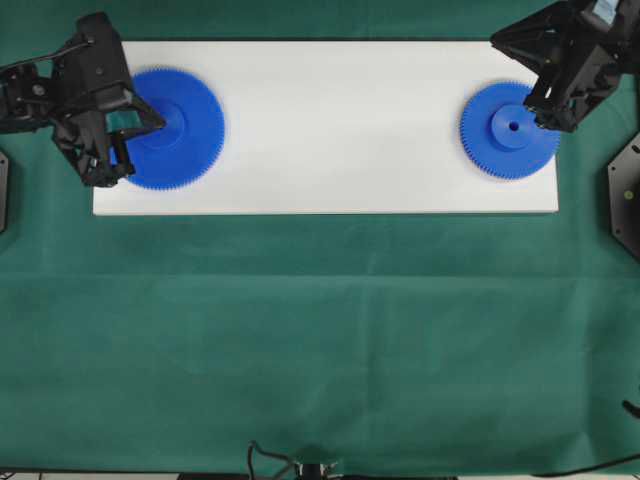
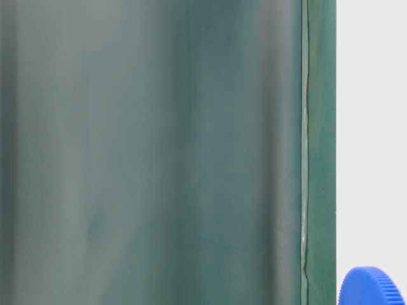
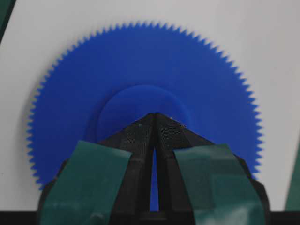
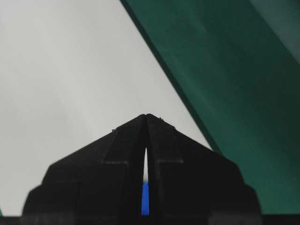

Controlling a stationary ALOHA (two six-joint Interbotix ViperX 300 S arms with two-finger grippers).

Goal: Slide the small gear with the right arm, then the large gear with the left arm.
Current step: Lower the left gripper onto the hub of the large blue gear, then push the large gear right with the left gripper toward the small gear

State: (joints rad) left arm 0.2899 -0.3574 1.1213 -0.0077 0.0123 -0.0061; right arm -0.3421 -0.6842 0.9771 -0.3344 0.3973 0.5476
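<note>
Standing at the near edge of the green cloth [image 1: 320, 340], I saw a white board [image 1: 330, 130] lying across its far half, with no brand, label or writing readable anywhere. At the board's left end lay the large gear [image 1: 185, 130], and the left gripper [image 3: 154, 115] had its fingers pressed together into a point resting on the gear's raised hub, clamping nothing. At the right end lay the small gear [image 1: 500, 135], well apart from the large one, where the right gripper [image 4: 146, 116] was likewise closed to a point, empty, its tip over bare white board.
</note>
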